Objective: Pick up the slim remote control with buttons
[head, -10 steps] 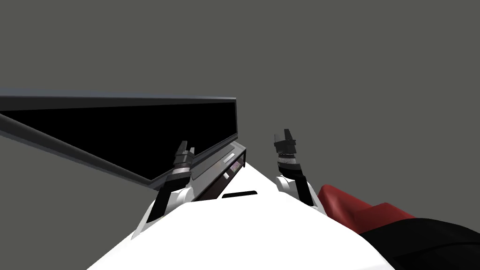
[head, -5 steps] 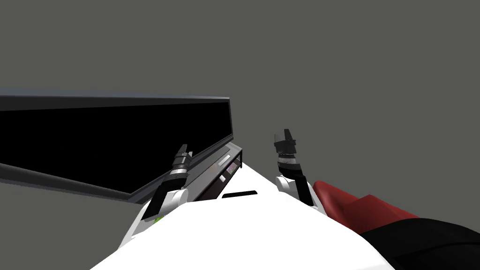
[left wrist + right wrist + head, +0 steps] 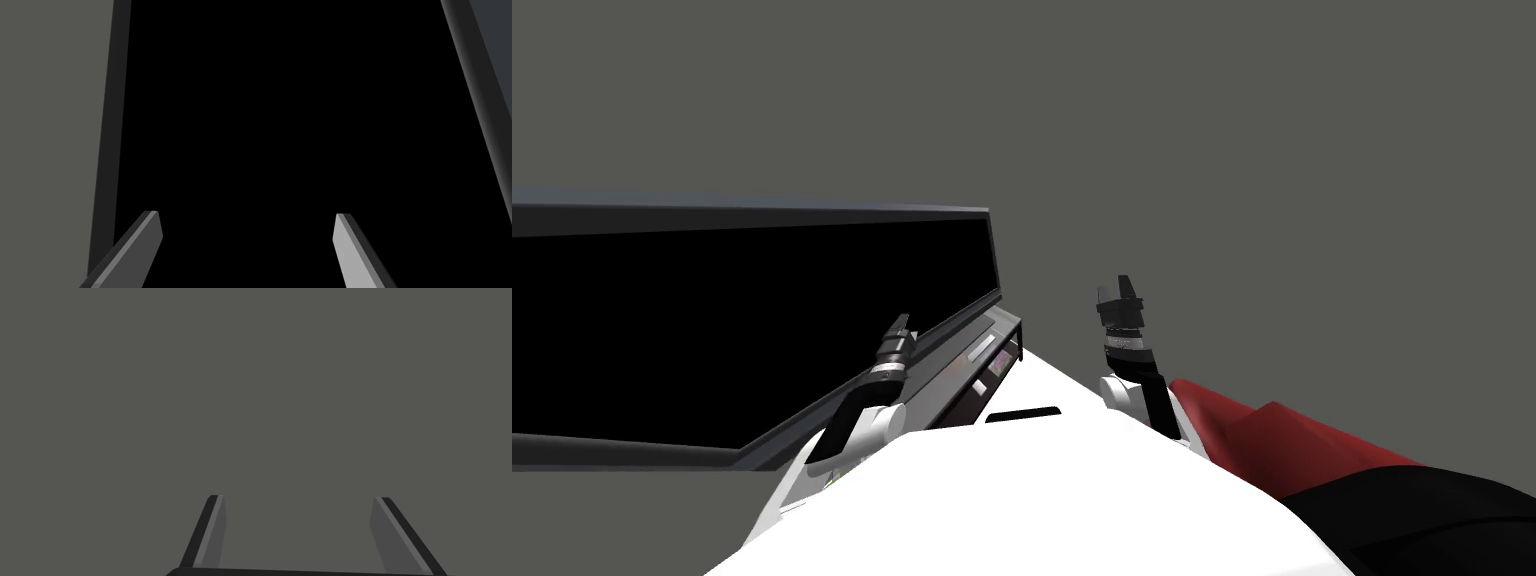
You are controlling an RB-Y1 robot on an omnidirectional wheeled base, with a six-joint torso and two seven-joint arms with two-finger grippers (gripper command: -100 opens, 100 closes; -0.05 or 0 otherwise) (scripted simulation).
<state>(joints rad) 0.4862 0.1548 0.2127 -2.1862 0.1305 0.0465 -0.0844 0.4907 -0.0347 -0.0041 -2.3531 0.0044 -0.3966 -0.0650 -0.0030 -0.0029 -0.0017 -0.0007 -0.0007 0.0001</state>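
Left gripper (image 3: 901, 322) stands in the head view in front of the lower edge of a big black screen (image 3: 712, 320) with a dark grey frame, and its arm sits a little lower and more to the outside than one second ago. Right gripper (image 3: 1120, 285) is raised against the grey wall, at the same place over the chest as before. Under the screen's corner there is a dark box (image 3: 962, 388), and on its top lies a slim light grey bar (image 3: 980, 349). I cannot tell if this bar is the remote control, and I cannot tell where else the remote control is. On the right side lies a red cushion (image 3: 1252, 440). Since the earlier pictures the screen's right edge, the box and the cushion have all slid to the left together, so this is my own turn and not a move of the things.

From the left wrist view, the two fingers (image 3: 145, 240) stand wide apart with nothing between them and point at the black screen, its frame on both sides.

From the right wrist view, the fingers (image 3: 212, 528) are also wide apart and hold nothing.
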